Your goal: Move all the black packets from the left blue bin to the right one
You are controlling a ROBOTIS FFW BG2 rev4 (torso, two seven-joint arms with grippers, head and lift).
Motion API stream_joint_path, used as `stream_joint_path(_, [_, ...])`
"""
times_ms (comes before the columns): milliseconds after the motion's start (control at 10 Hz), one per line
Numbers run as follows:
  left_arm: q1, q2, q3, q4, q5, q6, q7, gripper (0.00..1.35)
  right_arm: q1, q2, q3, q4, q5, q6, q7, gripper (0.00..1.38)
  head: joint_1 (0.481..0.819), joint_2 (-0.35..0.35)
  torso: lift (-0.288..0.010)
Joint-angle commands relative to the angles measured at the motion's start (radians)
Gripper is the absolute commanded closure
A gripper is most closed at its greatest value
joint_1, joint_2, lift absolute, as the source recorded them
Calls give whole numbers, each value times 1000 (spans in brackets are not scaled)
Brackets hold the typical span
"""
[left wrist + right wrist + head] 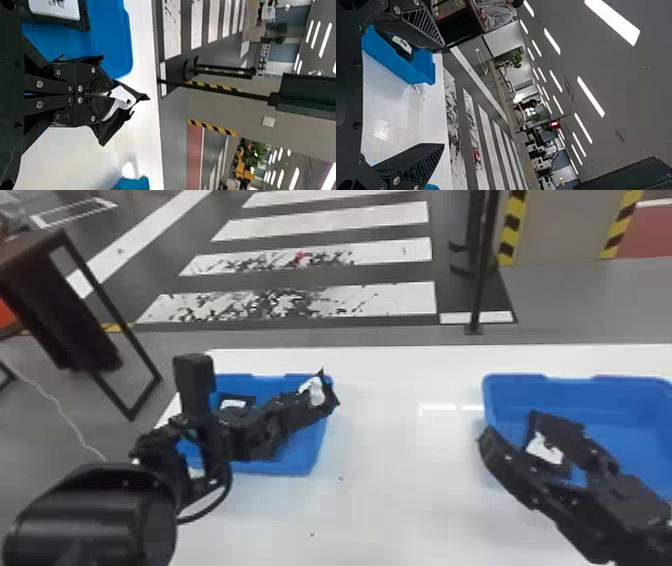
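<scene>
1. One black packet (316, 391) with a white patch is pinched in the left gripper (300, 406); in the head view it overlaps the far right corner of the left blue bin (295, 468).
2. The left gripper's fingers are closed on that packet, and part of it sticks out past their tips in the left wrist view.
3. Another packet (234, 404), also black with a white patch, lies inside the left blue bin, towards its far side.
4. A further packet (545, 451) is in the right blue bin (515, 378), near its left wall, seen between the right gripper's fingers.
5. The right gripper (509, 427) is at the left side of the right blue bin, its fingers spread wide with nothing held.
6. Both bins stand on a white table (390, 490), well apart, with bare tabletop between them.
7. Beyond the table, the grey floor carries white stripes (330, 220) and a black post (481, 280); a dark piece of furniture (65, 310) is off to the left.
</scene>
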Motion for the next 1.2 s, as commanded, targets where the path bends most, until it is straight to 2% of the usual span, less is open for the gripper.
stream_joint_path(0, [24,-7,-61,-23,59,-24,-2,1208,-33,-6,24,28,-52,27,8,130,695,189,-140])
stream_joint_path(200, [22,-3,-150,-25,117,-34,-4,1208,-79,-15,40,70,-84,41,12,130,695,151,-140])
stream_joint_path(400, [7,4,-224,-33,167,-44,-4,1208,-128,-19,46,114,-100,41,12,130,695,82,-140])
stream_joint_path(600, [-3,7,-272,-33,205,-49,-4,1208,-170,-19,52,158,-102,41,12,130,695,26,-140])
stream_joint_path(800, [-8,8,-298,-35,220,-51,-4,1208,-214,-19,58,224,-102,41,11,163,695,-1,-140])
stream_joint_path(900, [-10,10,-306,-35,218,-39,-4,1208,-231,-19,60,234,-100,41,11,252,695,-13,-140])
stream_joint_path(1000, [-8,10,-308,-35,218,-34,-4,1208,-244,-19,64,242,-108,41,9,515,695,-23,-140])
stream_joint_path(1100, [-10,10,-312,-35,218,-34,-4,1208,-254,-18,70,256,-122,54,9,947,695,-26,-140])
